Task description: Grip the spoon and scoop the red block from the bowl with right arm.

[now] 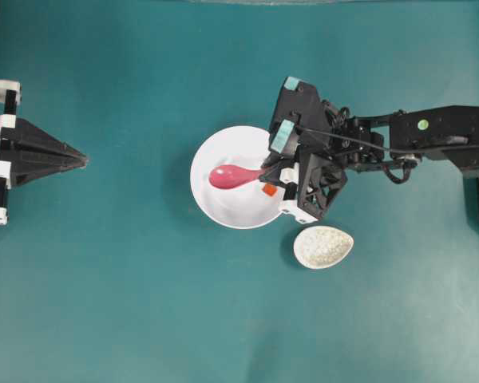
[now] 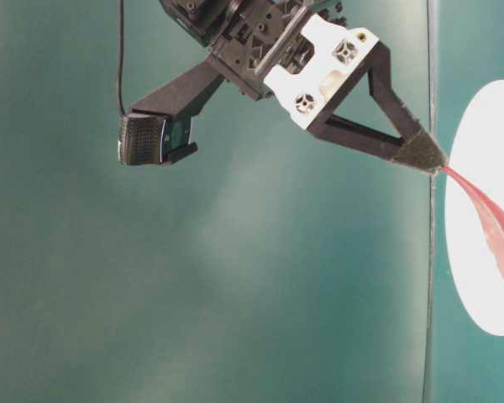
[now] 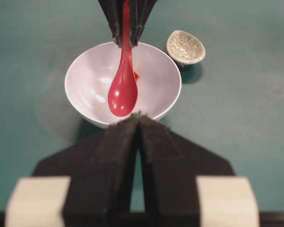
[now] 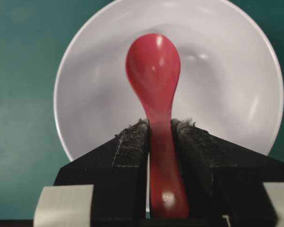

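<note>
My right gripper (image 1: 273, 177) is shut on the handle of the pink spoon (image 1: 230, 176), and its two black fingers (image 4: 132, 142) press the handle from both sides. The spoon's oval scoop (image 4: 154, 68) hangs over the middle of the white bowl (image 1: 231, 144), above its floor. The small red block (image 1: 269, 190) lies inside the bowl near its right rim, just beside the gripper's tips and behind the scoop. The left wrist view shows a sliver of the block (image 3: 136, 74) past the spoon's neck; the right wrist view hides it. My left gripper (image 1: 83, 159) rests shut at the far left.
A small speckled cream dish (image 1: 323, 246) stands just below and right of the bowl, close under the right arm's wrist. The teal table (image 1: 144, 303) stretches between the left gripper and the bowl.
</note>
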You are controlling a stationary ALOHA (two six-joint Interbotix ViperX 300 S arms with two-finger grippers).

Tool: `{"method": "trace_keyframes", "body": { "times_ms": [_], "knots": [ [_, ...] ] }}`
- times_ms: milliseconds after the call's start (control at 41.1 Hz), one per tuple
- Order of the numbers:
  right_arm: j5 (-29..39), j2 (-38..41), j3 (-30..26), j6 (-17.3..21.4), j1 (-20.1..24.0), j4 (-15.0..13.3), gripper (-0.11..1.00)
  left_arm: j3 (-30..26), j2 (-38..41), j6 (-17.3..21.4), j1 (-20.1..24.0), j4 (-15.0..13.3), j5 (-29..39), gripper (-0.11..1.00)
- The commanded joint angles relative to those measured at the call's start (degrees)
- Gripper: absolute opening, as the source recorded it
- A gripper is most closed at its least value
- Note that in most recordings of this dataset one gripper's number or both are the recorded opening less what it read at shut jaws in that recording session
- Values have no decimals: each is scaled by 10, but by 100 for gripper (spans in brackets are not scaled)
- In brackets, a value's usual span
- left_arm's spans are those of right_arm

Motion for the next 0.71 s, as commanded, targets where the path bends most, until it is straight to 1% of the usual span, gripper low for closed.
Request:
{"method": "trace_keyframes", "body": {
  "times_ms": [0, 73, 268, 341, 462, 681],
  "knots": [
    [15, -23, -12, 0, -1, 0, 24, -15, 4, -1, -1, 1, -4, 0],
    [54, -38, -20, 0, -6, 0, 24, -15, 4, -1, -2, 1, -4, 0],
    [211, -77, -58, 1, -26, 0, 24, -14, 4, -1, -1, 1, -4, 0],
    [249, -77, -65, 0, -27, 0, 24, -14, 4, -1, -1, 1, -4, 0],
    [280, -66, -74, -3, -28, 4, 24, -14, 4, 0, -2, 1, -4, 0],
    [285, -35, -105, -4, -28, 14, 24, -14, 4, -1, -1, 1, -4, 0]
  ]
}}
